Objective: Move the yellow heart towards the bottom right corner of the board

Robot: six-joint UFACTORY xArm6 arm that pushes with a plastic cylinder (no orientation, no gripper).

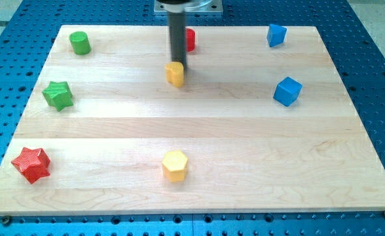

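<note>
The yellow heart (175, 74) lies on the wooden board (245, 151) at upper centre. My tip (179, 66) stands right at the heart's upper edge, touching or nearly touching it from the view's top. A red block (190, 40) sits just behind the rod, partly hidden by it. A yellow hexagon (175, 165) lies at lower centre.
A green cylinder (80, 42) is at the top left, a green star (57, 95) at the left, a red star (31, 164) at the bottom left. A blue block (276, 35) is at the top right and a blue cube (287, 91) at the right.
</note>
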